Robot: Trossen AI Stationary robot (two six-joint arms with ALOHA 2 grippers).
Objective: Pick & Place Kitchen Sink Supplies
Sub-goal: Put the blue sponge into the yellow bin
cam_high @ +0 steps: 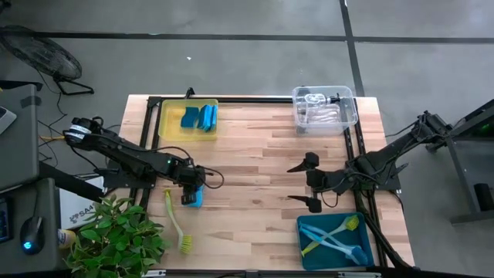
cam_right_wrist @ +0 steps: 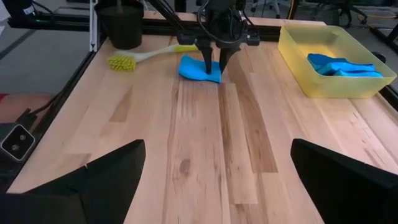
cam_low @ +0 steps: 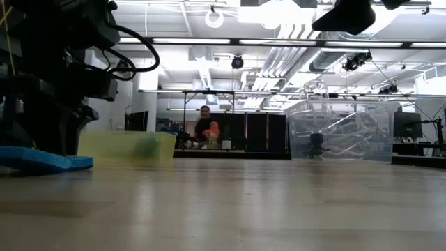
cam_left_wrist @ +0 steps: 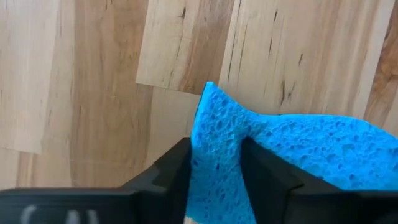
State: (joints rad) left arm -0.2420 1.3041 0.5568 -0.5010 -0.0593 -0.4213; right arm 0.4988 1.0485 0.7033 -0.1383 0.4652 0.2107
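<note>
A blue sponge (cam_high: pixel 194 199) lies on the wooden table near its left edge, and my left gripper (cam_high: pixel 190 188) stands over it, shut on it. The same sponge (cam_left_wrist: pixel 298 155) covers the lower right of the left wrist view, and it shows as a flat slab (cam_low: pixel 42 162) in the low view. A yellow-green dish brush (cam_high: pixel 176 224) lies flat on the table just nearer the front edge. My right gripper (cam_high: pixel 306 183) hovers open over the middle right of the table, holding nothing. My left gripper pinches one end of the sponge (cam_left_wrist: pixel 214 149) between its two fingers (cam_left_wrist: pixel 168 174), coming steeply from above. The soft foam is squeezed into a narrow ridge that rises between the fingers. The rest of the sponge (cam_right_wrist: pixel 194 70) lies on the table.
A yellow bin (cam_high: pixel 164 123) at the far left holds more blue sponges (cam_high: pixel 199 117). A clear bin (cam_high: pixel 351 116) with clear bottles stands at the far right. A teal bin (cam_high: pixel 302 247) at the near right holds brushes. A leafy plant (cam_high: pixel 116 239) sits at the near left corner.
</note>
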